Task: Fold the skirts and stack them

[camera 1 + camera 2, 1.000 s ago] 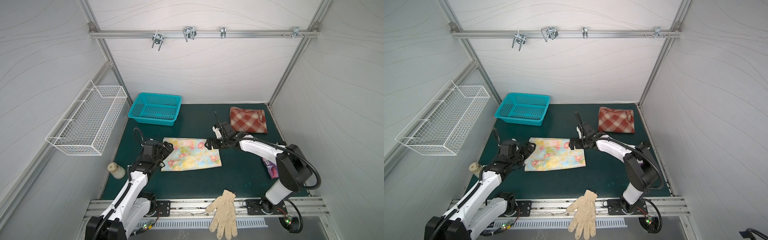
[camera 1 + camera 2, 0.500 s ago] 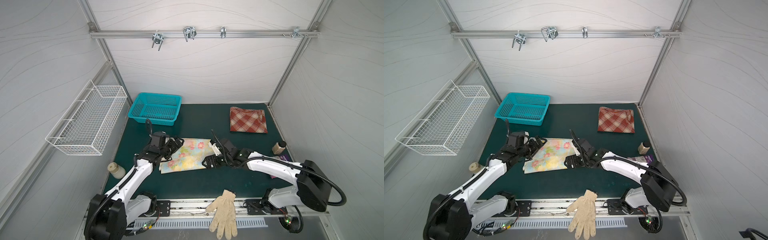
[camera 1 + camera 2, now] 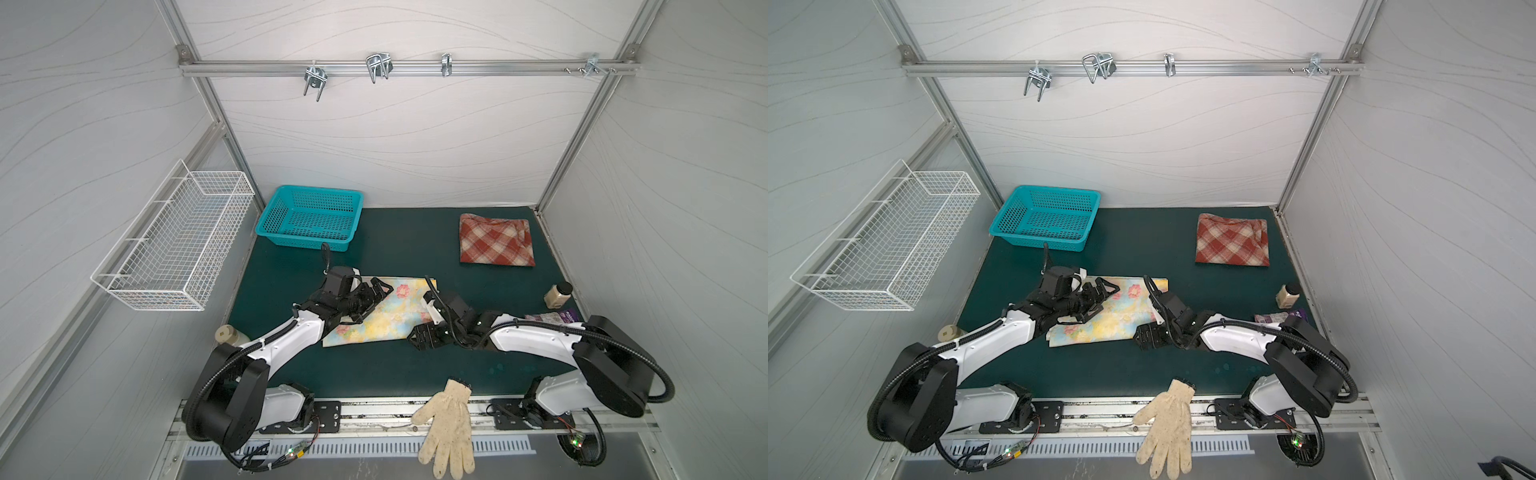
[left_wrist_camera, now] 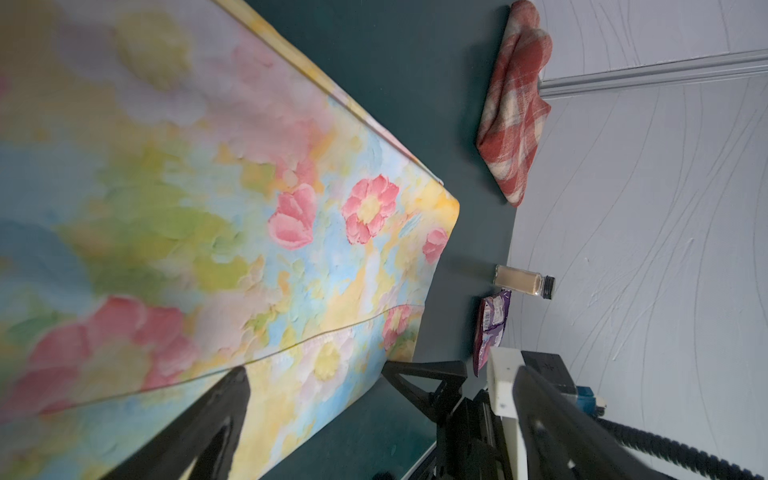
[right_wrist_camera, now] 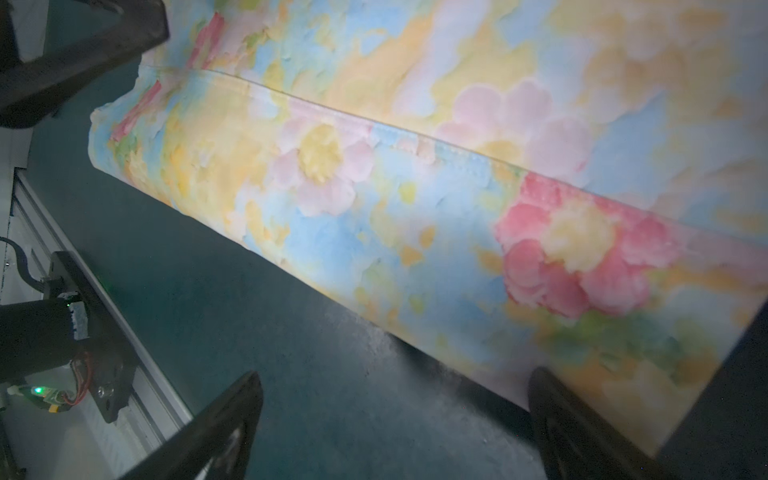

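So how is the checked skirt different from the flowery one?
The checked skirt is rust-red and cream squares; the flowery skirt is pale yellow and blue with pink flowers. The checked skirt looks thick and puffy; the flowery skirt looks thin and flat. The checked skirt lies alone at the back right; the flowery skirt lies mid-mat, with the left pincer and right pincer open by it. Both lie on the green mat.

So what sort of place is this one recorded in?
Probably a lab robot cell, not a home: white panel walls on an aluminium frame, a green mat as the work surface, and a left arm and right arm bolted to a front rail.
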